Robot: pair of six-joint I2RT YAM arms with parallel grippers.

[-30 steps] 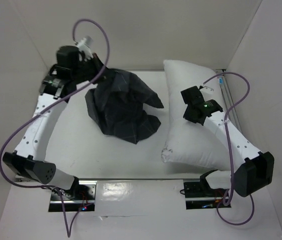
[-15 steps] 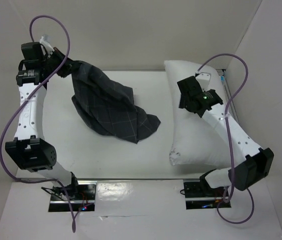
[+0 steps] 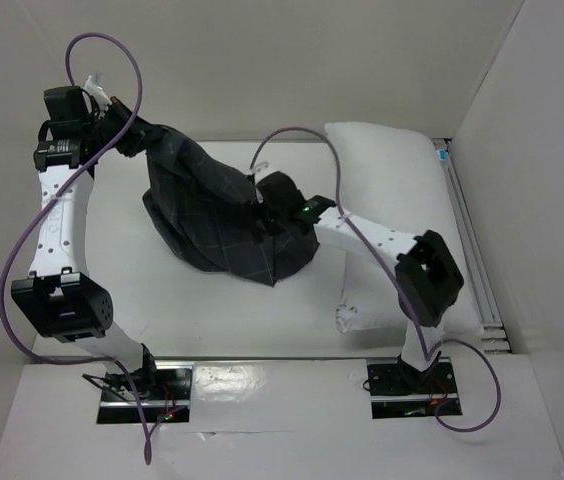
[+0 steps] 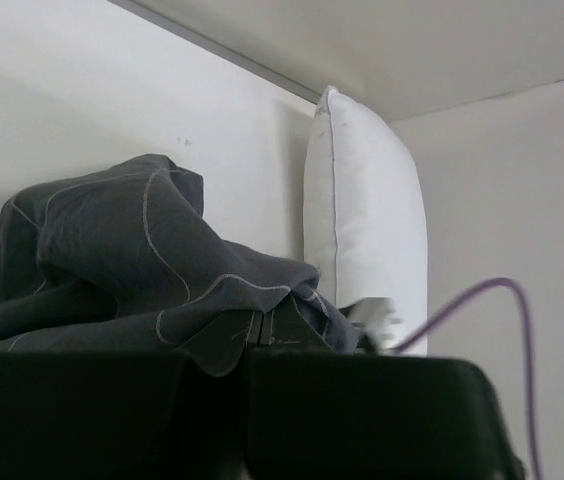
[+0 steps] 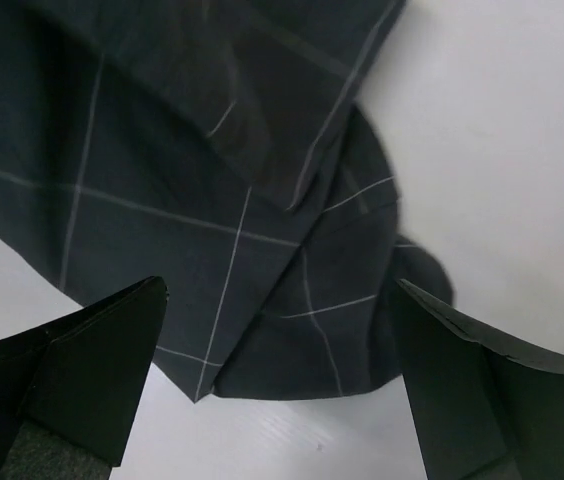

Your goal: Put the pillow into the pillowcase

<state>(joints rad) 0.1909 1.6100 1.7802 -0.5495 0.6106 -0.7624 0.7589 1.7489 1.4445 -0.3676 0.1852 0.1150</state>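
White table [image 3: 162, 310]: pillowcase [image 3: 212, 220] slants far-left to near-right, left hand [image 3: 127, 135] pinching it, right hand [image 5: 280, 335] spread wide.

Two white arms with black joint housings — the left arm [image 3: 57, 215] has small dark dots down its long link. A purple cable [image 3: 112, 55] loops off each wrist. The right arm [image 3: 377, 238] carries a green light [image 3: 308, 210] — and the right gripper [image 5: 277, 290] ends in blunt black wedges.

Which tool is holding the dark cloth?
The left tool, at the far left: it is shut on the pillowcase corner. The right tool is wide open above it.
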